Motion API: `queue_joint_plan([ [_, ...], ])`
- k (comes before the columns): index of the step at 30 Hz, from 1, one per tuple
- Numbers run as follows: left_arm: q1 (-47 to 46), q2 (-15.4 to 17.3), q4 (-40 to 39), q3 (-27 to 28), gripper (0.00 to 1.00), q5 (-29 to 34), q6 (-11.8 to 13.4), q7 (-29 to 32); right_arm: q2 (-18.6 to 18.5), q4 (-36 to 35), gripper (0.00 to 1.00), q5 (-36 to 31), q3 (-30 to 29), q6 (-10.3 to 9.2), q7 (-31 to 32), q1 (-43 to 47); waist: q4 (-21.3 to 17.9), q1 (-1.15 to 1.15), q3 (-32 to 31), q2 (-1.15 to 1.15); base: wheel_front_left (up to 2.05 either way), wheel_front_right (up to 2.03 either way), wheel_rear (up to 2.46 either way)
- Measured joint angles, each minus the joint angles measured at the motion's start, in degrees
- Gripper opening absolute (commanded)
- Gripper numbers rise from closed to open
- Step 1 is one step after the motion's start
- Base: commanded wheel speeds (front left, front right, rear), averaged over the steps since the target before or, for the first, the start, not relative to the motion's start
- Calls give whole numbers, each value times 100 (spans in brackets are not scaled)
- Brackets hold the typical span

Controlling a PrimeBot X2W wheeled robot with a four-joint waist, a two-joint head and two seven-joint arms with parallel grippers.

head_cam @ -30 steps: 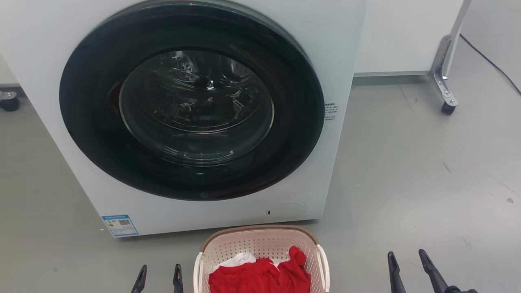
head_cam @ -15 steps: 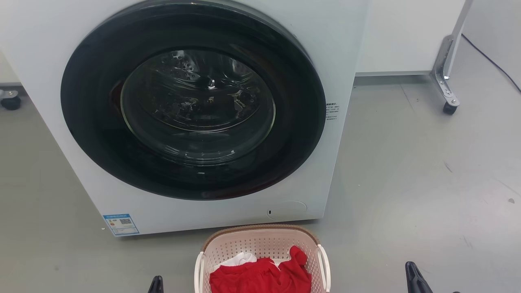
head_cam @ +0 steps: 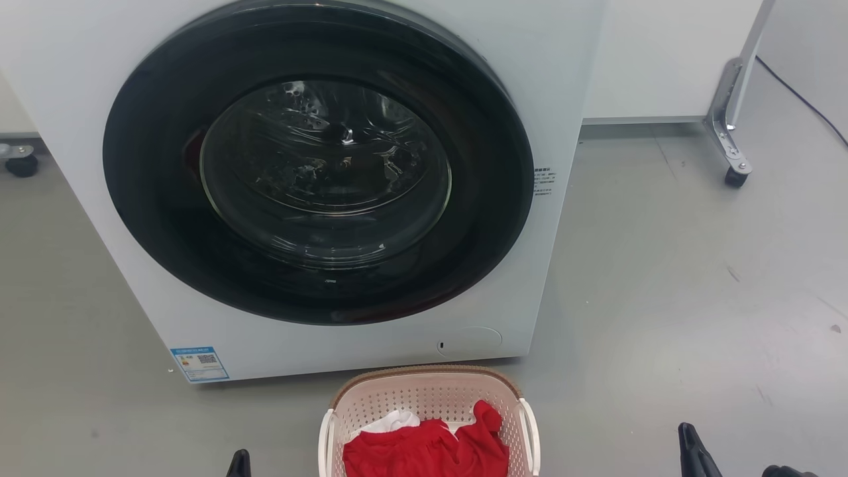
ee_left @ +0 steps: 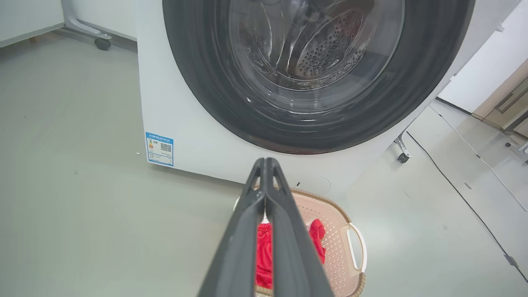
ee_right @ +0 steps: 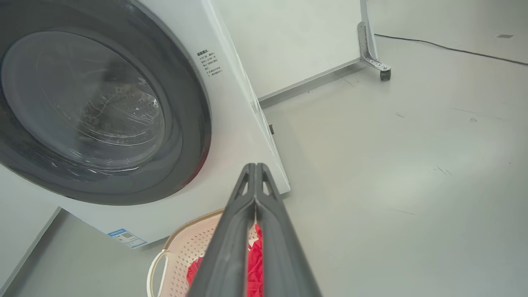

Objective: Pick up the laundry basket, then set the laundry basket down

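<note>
One washing machine point(head_cam: 318, 199), one laundry basket point(head_cam: 424, 396), two grippers point(ee_left: 266, 161) point(ee_right: 255, 166), two castors point(head_cam: 735, 177) point(head_cam: 21, 164).

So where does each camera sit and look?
Head view: on the head, facing forward and down at the washing machine and laundry basket; dark fingertips peek in below.
Left wrist view: left wrist, along the shut left gripper toward the basket.
Right wrist view: right wrist, along the shut right gripper, basket below.
All share machine and basket.

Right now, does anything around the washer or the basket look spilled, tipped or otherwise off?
Nothing stands out. The laundry basket stands upright on the floor before the washing machine, with red clothes and a white cloth inside; nothing lies spilled around it. The door is shut.
</note>
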Motion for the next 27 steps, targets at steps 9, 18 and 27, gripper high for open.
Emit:
queue_joint_plan([
  [9, -124, -12, 70, 158, 0, -748, -105, 182, 57, 80, 0, 716, -227, 104, 208, -114, 21, 0, 2, 0, 0, 0, 0],
  [18, -239, -19, 147, 310, 0, -1483, -254, 385, 121, 156, 0, 1415, -447, 241, 403, -174, 41, 0, 4, 0, 0, 0, 0],
  [27, -350, -22, 216, 445, 0, -2149, -368, 532, 179, 231, 0, 2020, -645, 355, 586, -259, 59, 0, 5, 0, 0, 0, 0],
])
